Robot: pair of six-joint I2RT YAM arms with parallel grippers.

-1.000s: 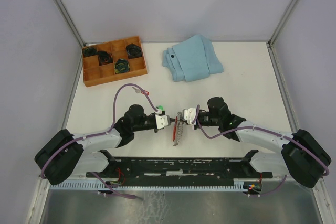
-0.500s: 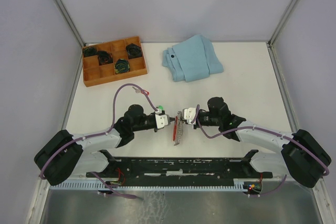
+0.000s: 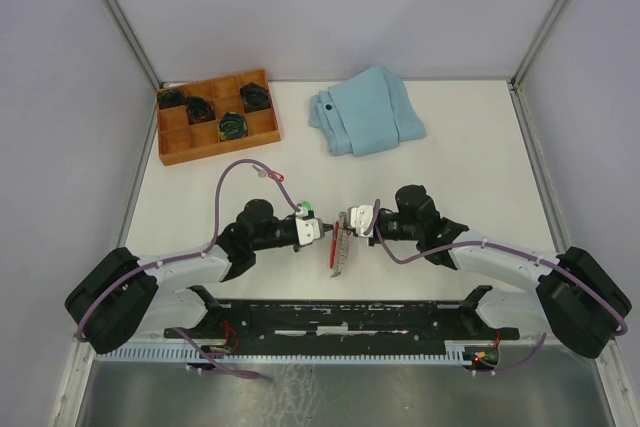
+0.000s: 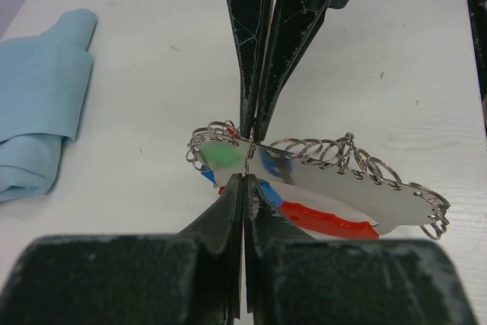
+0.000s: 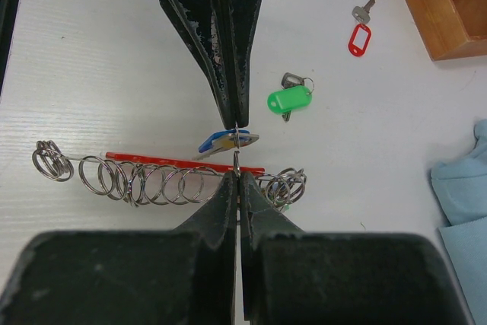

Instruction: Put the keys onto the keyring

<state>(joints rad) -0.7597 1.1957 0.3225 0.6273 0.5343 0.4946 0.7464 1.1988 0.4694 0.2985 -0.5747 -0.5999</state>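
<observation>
Both grippers pinched shut, nose to nose, right at the keyring.

The left gripper [image 4: 243, 180] has its jaws pressed together on what looks like the metal end of the blue-tagged key [image 5: 219, 141]. Facing it tip to tip, the right gripper [image 5: 237, 179] has its jaws clamped on one silvery loop of the keyring [image 5: 183, 162], which is held up in the air between the two arms. The blue-tagged key sits just beside the keyring's red strip, touching the loops. A green-tagged key [image 5: 290, 100] lies near the keyring on that same side, and a red-tagged key [image 5: 359, 38] lies well beyond it. I'd say the threading goes best if the right gripper holds the loop steady. The left one can then ease the key's hole along the wire in small moves, without tugging the strip sideways.
</observation>
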